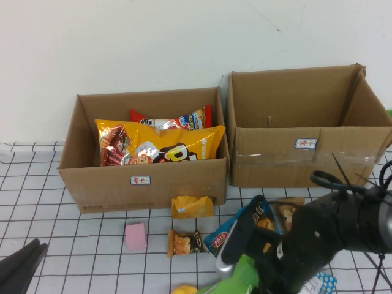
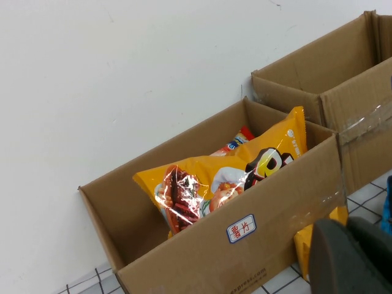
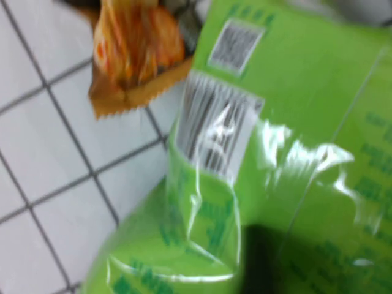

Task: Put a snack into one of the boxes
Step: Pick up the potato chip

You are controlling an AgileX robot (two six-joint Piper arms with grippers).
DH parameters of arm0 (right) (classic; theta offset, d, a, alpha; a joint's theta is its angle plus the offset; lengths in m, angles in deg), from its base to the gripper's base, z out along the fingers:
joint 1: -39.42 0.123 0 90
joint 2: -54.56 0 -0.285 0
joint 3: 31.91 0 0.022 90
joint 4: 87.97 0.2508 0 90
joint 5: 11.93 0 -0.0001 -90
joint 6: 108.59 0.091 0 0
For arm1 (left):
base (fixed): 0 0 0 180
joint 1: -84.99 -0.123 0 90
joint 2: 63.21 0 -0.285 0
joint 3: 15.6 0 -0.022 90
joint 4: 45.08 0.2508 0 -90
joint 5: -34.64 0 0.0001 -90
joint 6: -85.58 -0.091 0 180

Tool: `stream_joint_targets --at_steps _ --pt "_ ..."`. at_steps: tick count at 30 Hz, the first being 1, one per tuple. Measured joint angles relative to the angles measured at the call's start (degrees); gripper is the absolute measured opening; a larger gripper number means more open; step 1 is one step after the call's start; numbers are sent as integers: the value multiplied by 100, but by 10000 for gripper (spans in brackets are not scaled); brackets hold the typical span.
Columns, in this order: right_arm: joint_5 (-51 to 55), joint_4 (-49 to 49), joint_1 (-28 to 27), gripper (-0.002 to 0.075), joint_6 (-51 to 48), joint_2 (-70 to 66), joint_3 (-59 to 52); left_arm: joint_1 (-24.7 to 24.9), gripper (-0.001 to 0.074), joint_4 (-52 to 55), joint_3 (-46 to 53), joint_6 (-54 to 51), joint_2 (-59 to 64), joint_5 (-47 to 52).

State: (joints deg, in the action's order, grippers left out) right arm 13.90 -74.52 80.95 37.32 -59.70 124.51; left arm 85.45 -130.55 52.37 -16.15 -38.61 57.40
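A green snack bag (image 1: 236, 278) lies tilted at the table's front, one end raised under my right arm. It fills the right wrist view (image 3: 288, 153). My right gripper (image 1: 248, 264) is closing on this bag; a dark finger (image 3: 263, 263) presses on it. The left cardboard box (image 1: 92, 187) holds a big yellow chip bag (image 1: 165, 144) and a red snack (image 1: 177, 119). The right cardboard box (image 1: 275, 165) looks empty. My left gripper (image 1: 33, 251) is shut and empty at the front left corner; in the left wrist view (image 2: 352, 248) it faces the left box (image 2: 202, 251).
Loose on the checked table in front of the left box are a small yellow packet (image 1: 192, 207), an orange-brown packet (image 1: 184, 242), a pink block (image 1: 135, 236) and a blue bag (image 1: 229, 233). The white wall stands right behind both boxes.
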Motion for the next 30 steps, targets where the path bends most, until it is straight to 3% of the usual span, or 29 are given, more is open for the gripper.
stream_joint_targets --at_steps 4,7,11,20,22,24,28,30 --pt "-186 0 0 158 24 0 178 0 -1 0 0 0 0 0" --pt "-322 0 -11 49 22 0 327 0 -1 0 0 0 0 0" --pt "-307 30 -112 11 22 -3 625 0 -1 0 0 0 0 0" --pt "729 34 -188 4 22 -38 1378 0 -1 0 0 0 0 0" --pt "828 34 -197 33 22 -47 1458 0 -1 0 0 0 0 0" --pt "831 34 -197 113 22 -47 1496 0 -1 0 0 0 0 0" --pt "847 34 -197 453 260 -47 1496 0 -1 0 0 0 0 0" --pt "949 34 -197 581 385 -61 1496 0 -2 0 0 0 0 0"
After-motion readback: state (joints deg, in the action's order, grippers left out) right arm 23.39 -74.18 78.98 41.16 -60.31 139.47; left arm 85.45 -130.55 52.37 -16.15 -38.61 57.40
